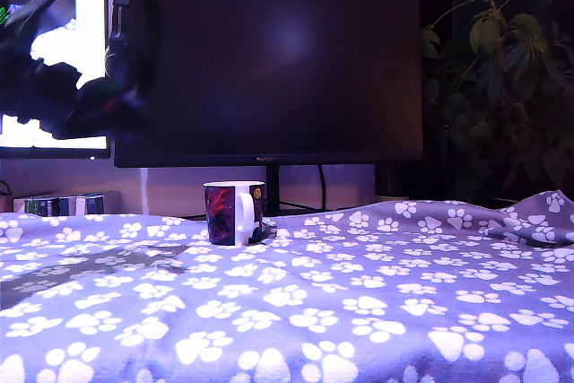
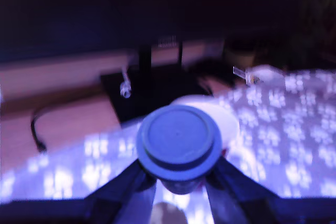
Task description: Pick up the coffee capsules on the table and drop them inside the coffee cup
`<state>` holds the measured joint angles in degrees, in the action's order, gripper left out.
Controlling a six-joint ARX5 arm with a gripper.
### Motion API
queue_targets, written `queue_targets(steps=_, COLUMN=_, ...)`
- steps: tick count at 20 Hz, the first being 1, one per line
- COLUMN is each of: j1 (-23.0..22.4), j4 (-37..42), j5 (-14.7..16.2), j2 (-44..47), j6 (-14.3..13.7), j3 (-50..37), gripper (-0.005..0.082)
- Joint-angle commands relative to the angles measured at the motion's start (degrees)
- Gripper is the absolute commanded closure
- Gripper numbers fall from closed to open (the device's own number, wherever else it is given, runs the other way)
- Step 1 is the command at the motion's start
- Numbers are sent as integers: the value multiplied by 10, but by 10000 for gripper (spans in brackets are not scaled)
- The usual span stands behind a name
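In the wrist view the dark blue capsule (image 2: 178, 139) fills the middle, flat rim facing the camera, and my gripper (image 2: 179, 179) is shut on its body, with dark fingers (image 2: 126, 184) on either side. Just behind it shows the white rim of the coffee cup (image 2: 227, 120). In the exterior view the mug (image 1: 233, 213) stands upright on the paw-print blanket (image 1: 359, 311), handle toward the camera. My arm and gripper (image 1: 112, 105) hang blurred, high at the exterior view's left, well above the mug. The capsule cannot be made out there.
A large black monitor (image 1: 269, 69) on a stand (image 2: 152, 90) rises right behind the mug. A lit second screen (image 1: 54, 42) and some books (image 1: 63, 205) are at the exterior view's left, a houseplant (image 1: 502, 69) at its right. A black cable (image 2: 37, 129) lies on the desk.
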<state>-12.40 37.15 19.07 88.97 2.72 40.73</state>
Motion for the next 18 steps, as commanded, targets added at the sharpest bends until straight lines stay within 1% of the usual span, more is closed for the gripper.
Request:
queue_targets(steps=1, j1=-7, j4=-21, j5=3, j2=7, j6=-1, j3=23, gripper=640)
queue_targets(steps=2, j1=-11, j4=-42, j5=4, j2=7, j6=-2, j3=38, gripper=640)
queue_targets(steps=4, j1=-17, j4=-68, j5=4, j2=11, j6=-19, j3=65, gripper=640)
queue_targets(steps=5, j1=-18, j4=-81, j5=4, j2=12, j6=-20, j3=77, gripper=640)
queue_targets(steps=8, j1=-28, j4=-127, j5=11, j2=22, j6=-39, j3=115, gripper=640)
queue_targets(steps=12, j1=-38, j4=-189, j5=20, j2=53, j6=-47, j3=172, gripper=640)
queue_targets(steps=17, j1=-49, j4=-260, j5=24, j2=109, j6=-48, j3=252, gripper=640)
queue_targets(steps=18, j1=-50, j4=-277, j5=24, j2=121, j6=-54, j3=271, gripper=640)
